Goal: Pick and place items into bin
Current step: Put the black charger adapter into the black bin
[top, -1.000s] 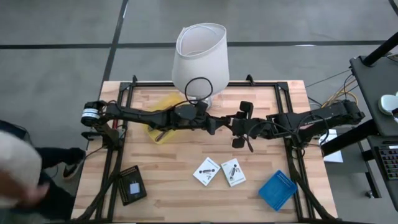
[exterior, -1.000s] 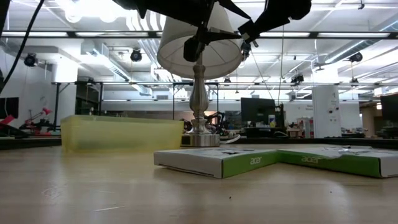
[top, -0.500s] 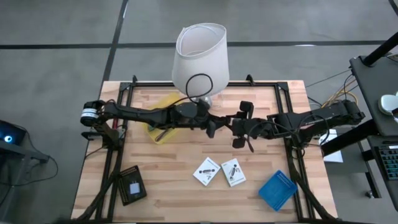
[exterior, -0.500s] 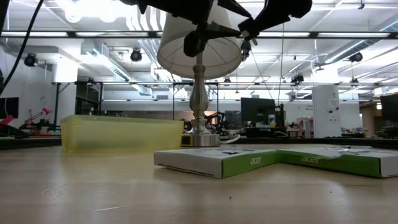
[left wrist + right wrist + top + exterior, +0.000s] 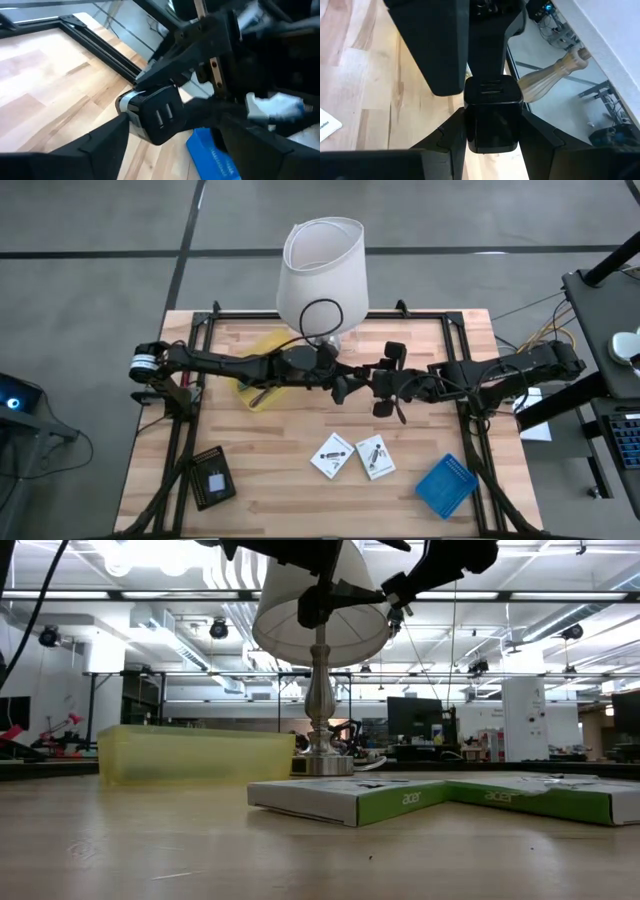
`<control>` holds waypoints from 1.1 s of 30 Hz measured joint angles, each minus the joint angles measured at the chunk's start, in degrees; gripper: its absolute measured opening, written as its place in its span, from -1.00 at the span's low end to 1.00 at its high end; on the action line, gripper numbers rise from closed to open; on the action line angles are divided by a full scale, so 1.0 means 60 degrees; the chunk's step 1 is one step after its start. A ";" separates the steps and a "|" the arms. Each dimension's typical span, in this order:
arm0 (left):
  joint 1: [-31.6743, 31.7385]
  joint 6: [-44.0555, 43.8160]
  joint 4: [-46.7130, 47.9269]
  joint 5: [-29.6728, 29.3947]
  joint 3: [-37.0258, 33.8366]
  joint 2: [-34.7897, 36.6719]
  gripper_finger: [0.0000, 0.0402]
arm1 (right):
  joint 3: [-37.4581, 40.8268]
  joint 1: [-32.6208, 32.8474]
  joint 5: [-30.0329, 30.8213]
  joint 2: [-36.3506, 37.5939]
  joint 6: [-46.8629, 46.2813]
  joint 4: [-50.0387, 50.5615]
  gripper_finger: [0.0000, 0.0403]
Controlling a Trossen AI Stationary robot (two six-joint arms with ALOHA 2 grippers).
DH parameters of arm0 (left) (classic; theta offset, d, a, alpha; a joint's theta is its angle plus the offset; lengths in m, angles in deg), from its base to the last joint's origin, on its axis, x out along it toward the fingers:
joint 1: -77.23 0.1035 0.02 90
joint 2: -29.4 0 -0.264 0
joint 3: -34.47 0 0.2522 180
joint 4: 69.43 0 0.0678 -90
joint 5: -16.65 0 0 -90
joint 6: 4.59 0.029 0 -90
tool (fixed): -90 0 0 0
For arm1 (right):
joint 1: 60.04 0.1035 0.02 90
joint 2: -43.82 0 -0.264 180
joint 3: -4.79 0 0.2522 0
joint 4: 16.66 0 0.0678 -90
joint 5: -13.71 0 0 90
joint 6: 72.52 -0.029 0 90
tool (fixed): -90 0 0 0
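Nearest the front edge of the wooden table (image 5: 260, 490), a dark flat device (image 5: 212, 477) lies at the left and a blue perforated tile (image 5: 446, 484) at the right, with two white printed boxes (image 5: 353, 454) side by side between them; the low view shows green "acer" lettering along their edges. Farther back, above the middle of the table, the two arms meet end to end. The left gripper (image 5: 343, 385) reaches in from the left and the right gripper (image 5: 385, 381) from the right, the two just beside each other, high off the wood. In the right wrist view, the right gripper's fingers are clamped on a small black block (image 5: 492, 117). The left wrist view shows the left gripper's fingers spread apart, with the other arm's black parts between and beyond them. Beneath the left arm sits the yellow bin (image 5: 262, 380), translucent and low-walled. At the far edge stands a white-shaded lamp (image 5: 322, 272) on a turned base.
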 joint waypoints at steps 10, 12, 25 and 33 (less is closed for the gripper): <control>-0.0030 -0.0992 0.0053 -0.1083 0.0032 -0.0069 0.50 | 0.0004 -0.0013 -0.0041 -0.0036 0.0200 -0.0072 -0.36; -0.0023 -0.1177 0.0118 -0.1433 -0.0007 -0.0069 0.46 | 0.0004 -0.0013 -0.0038 -0.0036 0.0207 -0.0092 -0.36; -0.0012 -0.1382 0.0856 -0.1620 0.0146 -0.0073 0.19 | 0.0022 -0.0013 -0.0027 -0.0036 0.0962 -0.0872 -0.36; 0.0003 -0.1854 0.0879 -0.1966 0.0131 -0.0073 0.18 | 0.0022 -0.0017 -0.0027 -0.0036 0.0991 -0.0944 -0.36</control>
